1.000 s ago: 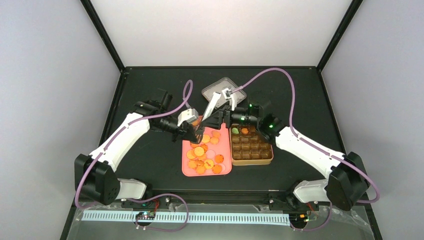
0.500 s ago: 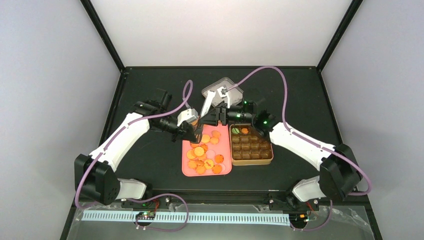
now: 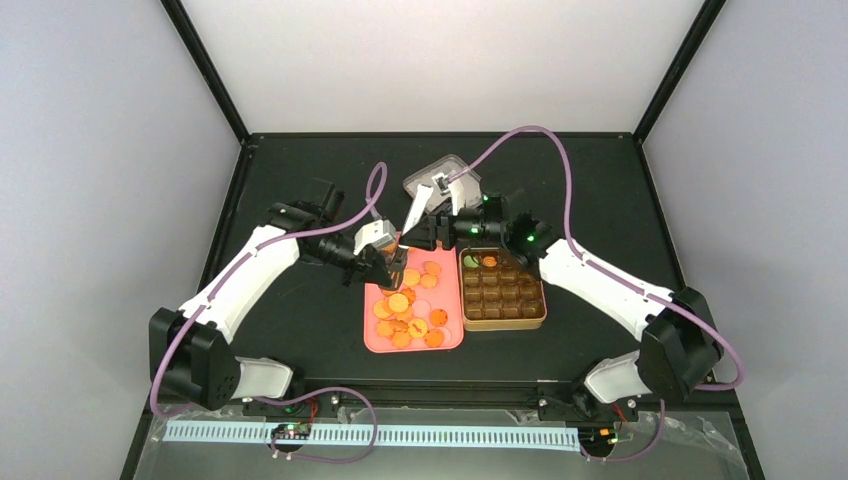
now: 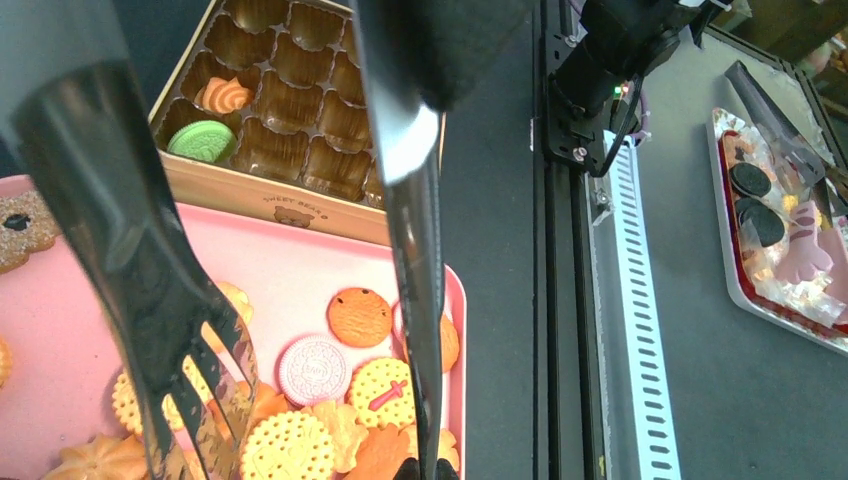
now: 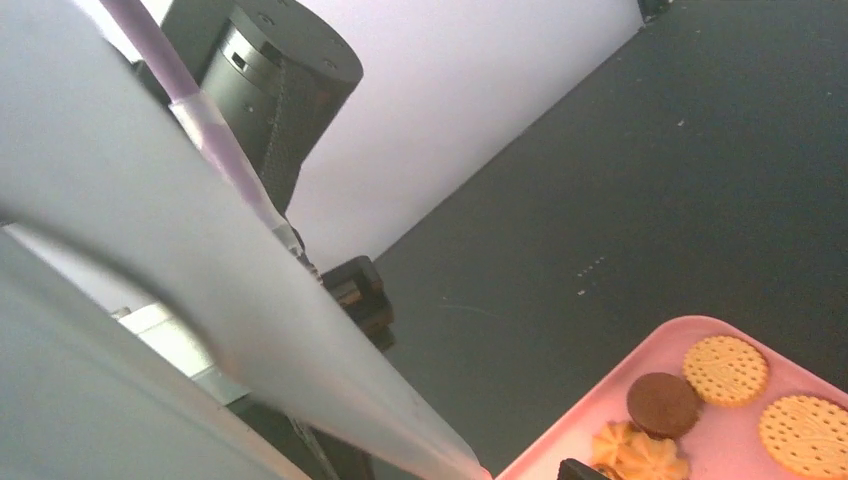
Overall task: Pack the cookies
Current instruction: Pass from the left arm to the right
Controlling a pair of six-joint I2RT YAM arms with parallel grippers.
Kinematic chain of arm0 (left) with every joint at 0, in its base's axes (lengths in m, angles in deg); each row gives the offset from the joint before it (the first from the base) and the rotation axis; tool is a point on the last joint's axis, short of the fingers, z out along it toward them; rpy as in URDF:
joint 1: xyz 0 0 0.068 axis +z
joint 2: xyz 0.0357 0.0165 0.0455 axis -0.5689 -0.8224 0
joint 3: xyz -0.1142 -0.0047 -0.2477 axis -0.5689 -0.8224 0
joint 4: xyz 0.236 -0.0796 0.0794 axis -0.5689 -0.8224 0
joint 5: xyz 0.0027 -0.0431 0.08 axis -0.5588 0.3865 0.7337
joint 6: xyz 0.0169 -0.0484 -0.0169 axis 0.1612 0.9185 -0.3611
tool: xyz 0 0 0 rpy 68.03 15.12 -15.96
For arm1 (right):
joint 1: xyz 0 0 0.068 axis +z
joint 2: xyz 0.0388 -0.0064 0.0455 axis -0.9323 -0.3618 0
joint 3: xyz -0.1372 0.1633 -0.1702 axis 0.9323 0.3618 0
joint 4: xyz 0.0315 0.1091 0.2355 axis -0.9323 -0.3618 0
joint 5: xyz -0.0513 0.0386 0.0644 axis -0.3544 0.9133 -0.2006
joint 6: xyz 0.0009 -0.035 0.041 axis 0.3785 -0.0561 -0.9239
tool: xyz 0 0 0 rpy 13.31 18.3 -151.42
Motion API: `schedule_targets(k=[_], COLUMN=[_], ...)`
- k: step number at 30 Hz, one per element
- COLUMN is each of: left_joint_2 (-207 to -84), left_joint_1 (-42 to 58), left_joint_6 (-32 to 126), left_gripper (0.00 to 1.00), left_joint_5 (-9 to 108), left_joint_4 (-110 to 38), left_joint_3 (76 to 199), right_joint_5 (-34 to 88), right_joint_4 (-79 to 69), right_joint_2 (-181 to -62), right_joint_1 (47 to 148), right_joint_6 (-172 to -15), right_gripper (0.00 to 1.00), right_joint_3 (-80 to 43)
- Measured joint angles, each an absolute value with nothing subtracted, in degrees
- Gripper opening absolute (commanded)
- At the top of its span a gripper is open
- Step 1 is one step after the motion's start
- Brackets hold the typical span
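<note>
While our left gripper (image 3: 384, 262) is clamping metal tongs (image 4: 150, 280) and the spread of the right gripper (image 3: 437, 229) is unclear, we are judging the cookies (image 4: 360, 316) beneath the left fingers light, brittle, best pinched gently across their rims.

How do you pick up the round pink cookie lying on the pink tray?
Probably from above, with the tongs pinching across the rim of the pink cookie. It lies flat on the tray and other cookies crowd it, so sideways won't fit.
</note>
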State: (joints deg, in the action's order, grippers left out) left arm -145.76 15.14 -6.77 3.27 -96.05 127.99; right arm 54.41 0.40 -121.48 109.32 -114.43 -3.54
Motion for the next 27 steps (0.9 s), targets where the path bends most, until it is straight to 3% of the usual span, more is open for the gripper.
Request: schedule_targets(k=[16, 27], left_joint_2=[-146.0, -146.3], left_joint_1=[15.1, 15.1], left_joint_6=[-7.1, -9.6], left_gripper=[0.01, 0.01], left_joint_5=[3.0, 0.8], left_joint_4=[-97.9, -101.6], left_joint_3=[129.0, 130.0], right_joint_5=[53.4, 60.7], right_joint_4=[0.6, 3.6], right_joint_2=[-121.1, -122.3], right_joint_1=[109.9, 109.1], right_joint_6=[-112.4, -112.9], right_gripper=[0.67, 0.62], right_joint_3=[-3.4, -4.2])
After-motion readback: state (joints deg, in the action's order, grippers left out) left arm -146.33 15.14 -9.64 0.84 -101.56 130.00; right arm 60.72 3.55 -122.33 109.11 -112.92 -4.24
